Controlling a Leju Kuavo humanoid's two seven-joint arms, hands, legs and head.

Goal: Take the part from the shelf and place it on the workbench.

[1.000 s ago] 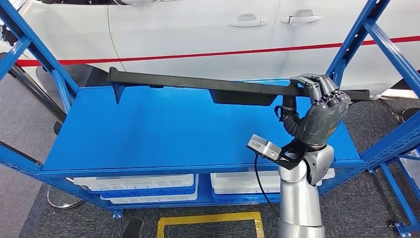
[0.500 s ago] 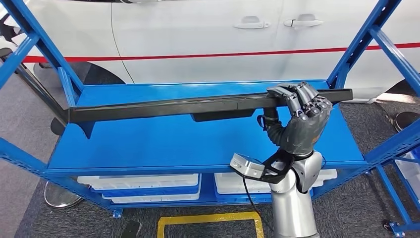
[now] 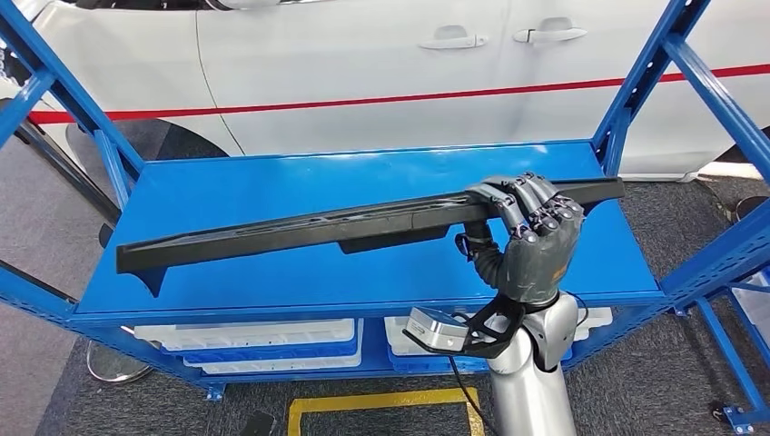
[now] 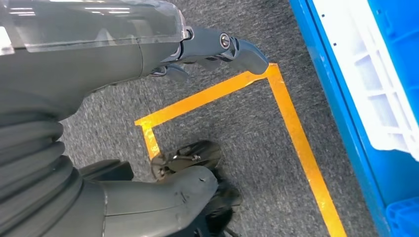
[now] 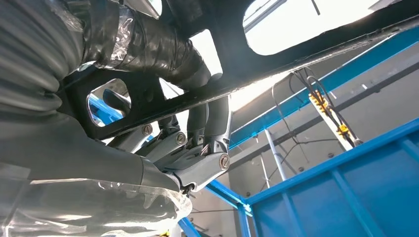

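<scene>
A long black part (image 3: 300, 227), a slim trim bar with a small tab under its left end, hangs above the blue shelf (image 3: 272, 186) and slopes down toward the left. My right hand (image 3: 531, 232) grips it near its right end, fingers wrapped over the top. Seen from below in the right wrist view, the black part (image 5: 316, 42) crosses above my right hand (image 5: 148, 133), whose fingers (image 5: 212, 128) curl round it. My left hand (image 4: 148, 54) hangs at my side over the grey carpet, holding nothing, its fingers (image 4: 232, 44) loosely extended.
Blue shelf uprights (image 3: 649, 68) stand on both sides of the shelf. A white car (image 3: 381, 64) with a red stripe is parked close behind. White bins (image 3: 263, 341) sit on the lower level. Yellow floor tape (image 3: 381, 404) marks the carpet in front.
My right hand has drawn the part toward me and to the left, off the back of the shelf; its left end has dropped lower. The camera has shifted a little.
</scene>
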